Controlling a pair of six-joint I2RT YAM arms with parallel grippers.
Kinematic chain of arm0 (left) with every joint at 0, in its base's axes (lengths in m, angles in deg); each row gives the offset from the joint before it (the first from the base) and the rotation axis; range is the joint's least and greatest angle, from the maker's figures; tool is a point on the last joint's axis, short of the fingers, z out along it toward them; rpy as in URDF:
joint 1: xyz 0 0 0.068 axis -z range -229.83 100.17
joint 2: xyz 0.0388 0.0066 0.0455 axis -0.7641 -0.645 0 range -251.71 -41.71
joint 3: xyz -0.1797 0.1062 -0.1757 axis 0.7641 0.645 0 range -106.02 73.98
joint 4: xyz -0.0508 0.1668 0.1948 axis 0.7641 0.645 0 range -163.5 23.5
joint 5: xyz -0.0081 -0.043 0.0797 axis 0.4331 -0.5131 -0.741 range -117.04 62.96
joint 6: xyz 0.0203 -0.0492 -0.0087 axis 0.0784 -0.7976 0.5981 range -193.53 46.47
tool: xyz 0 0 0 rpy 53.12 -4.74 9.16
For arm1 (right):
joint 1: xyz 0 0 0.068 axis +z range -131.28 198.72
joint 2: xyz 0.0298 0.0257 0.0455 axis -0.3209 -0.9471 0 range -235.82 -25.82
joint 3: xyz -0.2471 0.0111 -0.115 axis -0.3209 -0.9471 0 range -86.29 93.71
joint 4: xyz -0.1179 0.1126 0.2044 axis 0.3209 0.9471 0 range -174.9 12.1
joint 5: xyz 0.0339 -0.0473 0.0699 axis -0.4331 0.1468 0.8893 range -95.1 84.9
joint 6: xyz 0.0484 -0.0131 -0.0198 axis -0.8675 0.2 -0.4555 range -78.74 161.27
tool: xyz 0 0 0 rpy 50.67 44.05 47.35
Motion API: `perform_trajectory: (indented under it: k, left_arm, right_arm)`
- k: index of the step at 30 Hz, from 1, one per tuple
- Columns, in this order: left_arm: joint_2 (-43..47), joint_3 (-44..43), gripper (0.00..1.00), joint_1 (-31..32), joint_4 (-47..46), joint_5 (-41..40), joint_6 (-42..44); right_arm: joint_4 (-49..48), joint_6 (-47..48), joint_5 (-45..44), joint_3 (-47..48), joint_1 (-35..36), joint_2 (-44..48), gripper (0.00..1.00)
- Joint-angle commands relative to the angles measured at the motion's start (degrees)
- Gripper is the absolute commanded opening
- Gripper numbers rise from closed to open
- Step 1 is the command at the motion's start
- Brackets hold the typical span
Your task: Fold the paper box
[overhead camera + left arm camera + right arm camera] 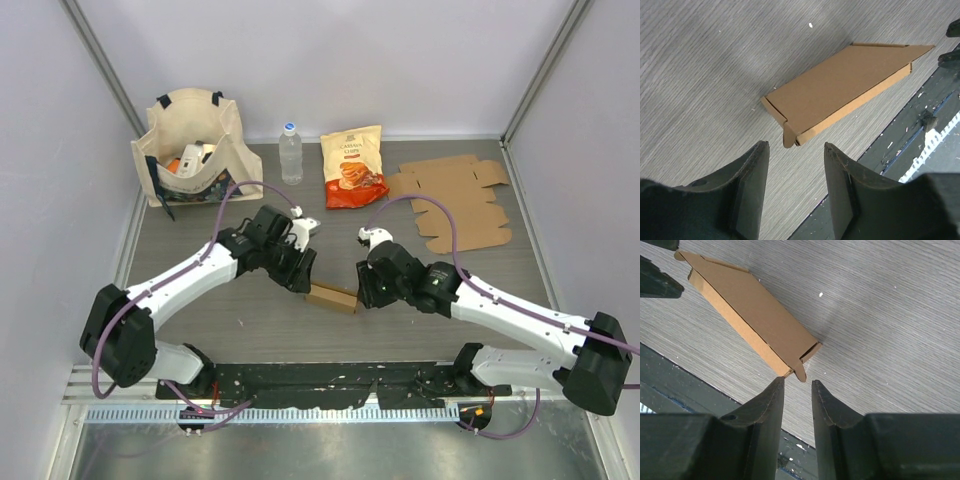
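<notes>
Hovering low over the table (260,322), the left gripper (796,148) has its fingers spread apart with nothing between them. The paper box (840,92) lies flat just ahead of its tips. A small loose tab (788,136) sticks out at the box's nearest corner, and that gap looks sized to take the end of the box or press the flap home.

At the box's other end, the right gripper (798,384) points in from the opposite side. Its fingers are only narrowly apart and also hold nothing, and a matching corner tab (801,371) sits just beyond the tips. I judge the two arms bracket the box so that one can steady it while the other tucks.

Well beyond both grippers stand a tote bag (190,150), a water bottle (290,153), a snack bag (353,167) and, past the right gripper, a flat cardboard blank (455,202), all apart from the work.
</notes>
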Motion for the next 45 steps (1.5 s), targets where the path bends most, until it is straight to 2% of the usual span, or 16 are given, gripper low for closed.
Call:
perform_trajectory:
  k: [1, 18, 25, 32, 35, 36, 37, 42, 45]
  left_arm:
    - [-1.8, -3.7, 0.50, 0.2, 1.8, 0.8, 3.1]
    - [-4.2, -4.7, 0.31, 0.2, 1.0, 3.1, 1.5]
    - [-4.0, -4.7, 0.23, 0.3, 1.4, 2.8, 0.8]
    - [-3.2, -4.3, 0.20, 0.3, 1.1, 3.8, -1.0]
    - [-3.0, -4.3, 0.22, 0.3, 0.8, 4.7, -2.1]
    - [-2.9, -4.4, 0.29, 0.3, 0.9, 5.1, -2.4]
    - [-3.0, -4.5, 0.31, 0.3, 0.9, 5.1, -2.6]
    - [-1.8, -4.7, 0.33, 0.3, 1.2, 3.8, -3.0]
    - [-1.4, -4.7, 0.34, 0.3, 1.5, 3.3, -2.8]
  right_arm:
    - [-3.6, 0.3, -0.3, 0.0, 0.2, -0.3, 0.34]
    - [-3.2, 0.5, -1.2, 0.6, 0.2, -3.2, 0.28]
    - [-3.4, -2.0, -0.8, 1.8, 0.3, -4.8, 0.17]
    - [-2.6, -6.0, -0.1, 3.3, 0.2, -4.8, 0.10]
    - [-1.9, -7.6, 0.3, 4.0, 0.2, -5.4, 0.08]
    - [-1.4, -7.8, 0.5, 4.1, 0.2, -5.6, 0.08]
    - [-1.3, -8.0, 0.5, 4.7, 0.2, -5.8, 0.08]
    - [1.1, -7.8, -1.3, 6.1, 0.2, -5.4, 0.21]
    - [2.4, -7.1, -1.6, 7.0, 0.2, -5.5, 0.25]
